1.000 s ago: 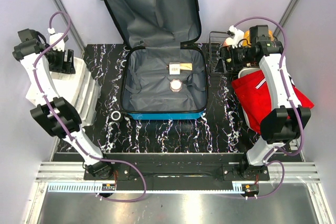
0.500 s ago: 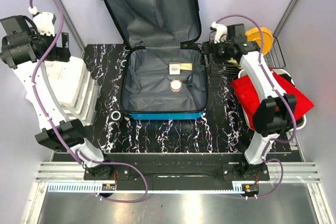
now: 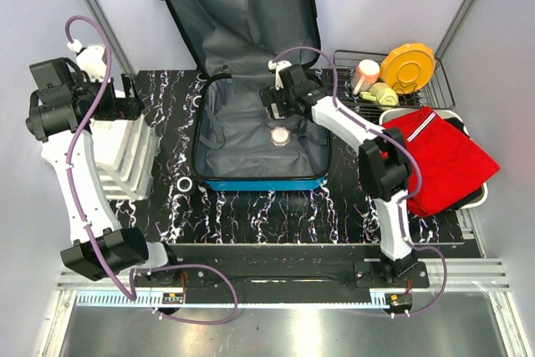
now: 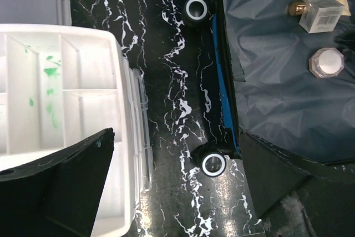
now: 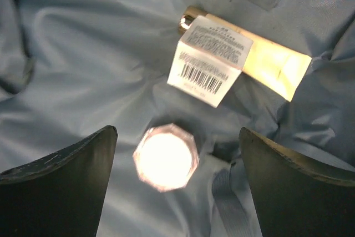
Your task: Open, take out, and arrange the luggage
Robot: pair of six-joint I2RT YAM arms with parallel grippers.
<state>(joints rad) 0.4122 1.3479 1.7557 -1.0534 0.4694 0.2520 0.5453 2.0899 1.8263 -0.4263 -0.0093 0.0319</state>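
Task status
- Opening: done. The luggage (image 3: 238, 135) lies at the middle of the table (image 3: 276, 206), toward the far edge. Its lower shell is flat and its lid stands raised against the back wall.
- Taking out: judged incomplete. Three items lie on the grey lining: an octagonal jar (image 5: 166, 158) and, just beside it, a cream tube (image 5: 272, 65) with a gold cap and a separate barcoded box.
- Arranging: judged partly done, as items already sit at the right edge.

Pincers
- Right pincer (image 5: 177, 134): open and holding nothing, with its jaws spread wide above the jar inside the lower shell.
- Left pincer (image 4: 177, 134): open and empty, over the left edge of the table between the bin and the luggage.

Containers
- White compartment bin (image 4: 55, 92), left edge: the visible compartments hold nothing, and there are green smears on the base. It appears to be stacked on similar bins.
- Wire rack (image 3: 426, 91), far right corner: holds an orange plate (image 3: 408, 64), a pink-capped bottle (image 3: 365, 73) and a small yellow-green item, too small to identify.
- White tray (image 3: 391, 116), right edge: holds a red garment (image 3: 435, 156) that overhangs the rim
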